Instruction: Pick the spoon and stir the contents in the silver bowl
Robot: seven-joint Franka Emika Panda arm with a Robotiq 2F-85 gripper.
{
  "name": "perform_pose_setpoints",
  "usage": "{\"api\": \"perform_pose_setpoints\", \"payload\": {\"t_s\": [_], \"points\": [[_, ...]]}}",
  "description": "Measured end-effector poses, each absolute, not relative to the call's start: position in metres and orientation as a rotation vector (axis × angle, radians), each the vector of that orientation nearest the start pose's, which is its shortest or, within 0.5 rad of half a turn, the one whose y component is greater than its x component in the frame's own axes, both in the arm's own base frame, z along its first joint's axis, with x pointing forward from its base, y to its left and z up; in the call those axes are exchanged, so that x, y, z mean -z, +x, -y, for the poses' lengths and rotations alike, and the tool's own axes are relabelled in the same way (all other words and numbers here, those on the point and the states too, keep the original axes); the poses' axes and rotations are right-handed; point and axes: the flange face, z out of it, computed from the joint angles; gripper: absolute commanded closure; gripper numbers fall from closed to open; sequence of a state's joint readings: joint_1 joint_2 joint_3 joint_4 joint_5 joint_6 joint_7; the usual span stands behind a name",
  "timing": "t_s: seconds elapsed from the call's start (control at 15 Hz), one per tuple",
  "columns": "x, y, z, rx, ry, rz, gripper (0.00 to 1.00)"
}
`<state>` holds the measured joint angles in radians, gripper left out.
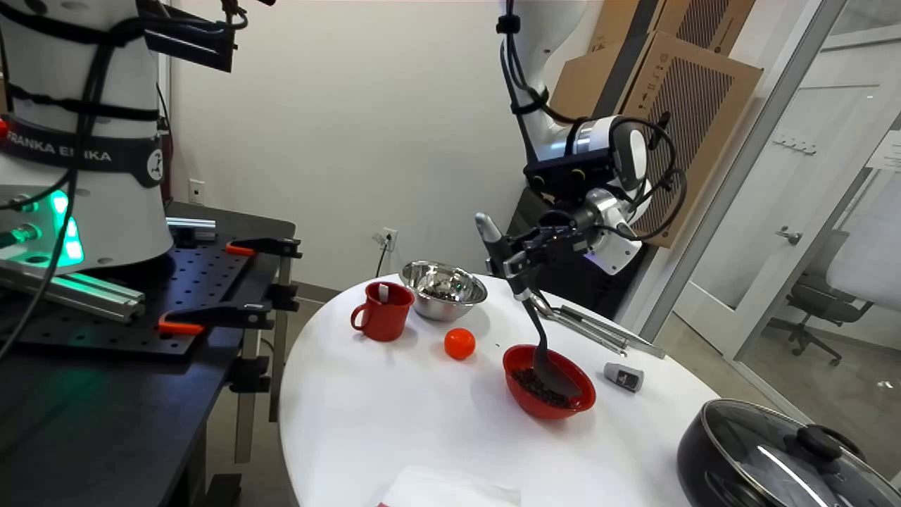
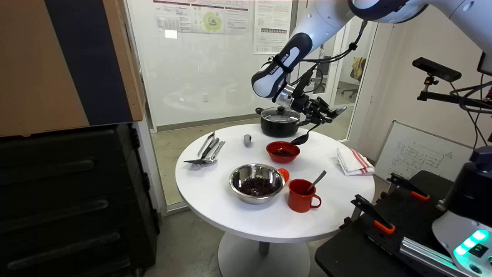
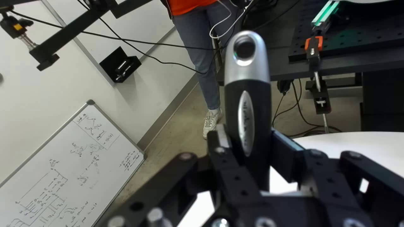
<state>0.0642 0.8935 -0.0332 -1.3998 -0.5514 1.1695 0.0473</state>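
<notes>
My gripper is shut on the handle of the black spoon; the wrist view shows the fingers on either side of the thick handle. The spoon hangs tilted, scoop down. The scoop overlaps the red bowl in an exterior view, but shows at that bowl's far rim in an exterior view; whether it touches is unclear. The silver bowl stands on the white table with dark bits inside, apart from the spoon; it also shows in an exterior view.
A red mug with a utensil inside and an orange-red ball stand by the silver bowl. A lidded black pot, a grey container, metal utensils and a folded towel also lie on the table.
</notes>
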Motion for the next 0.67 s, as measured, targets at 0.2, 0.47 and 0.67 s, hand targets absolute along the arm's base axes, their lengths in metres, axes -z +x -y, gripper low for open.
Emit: {"api": "perform_pose_setpoints", "payload": {"t_s": [0.2, 0.47, 0.67], "points": [[-0.159, 0.602, 0.039, 1.367, 2.137, -0.105, 0.92], [-0.147, 0.602, 0.030, 1.466, 2.055, -0.082, 0.92], [-0.141, 0.608, 0.023, 1.491, 2.024, -0.063, 0.92]]}}
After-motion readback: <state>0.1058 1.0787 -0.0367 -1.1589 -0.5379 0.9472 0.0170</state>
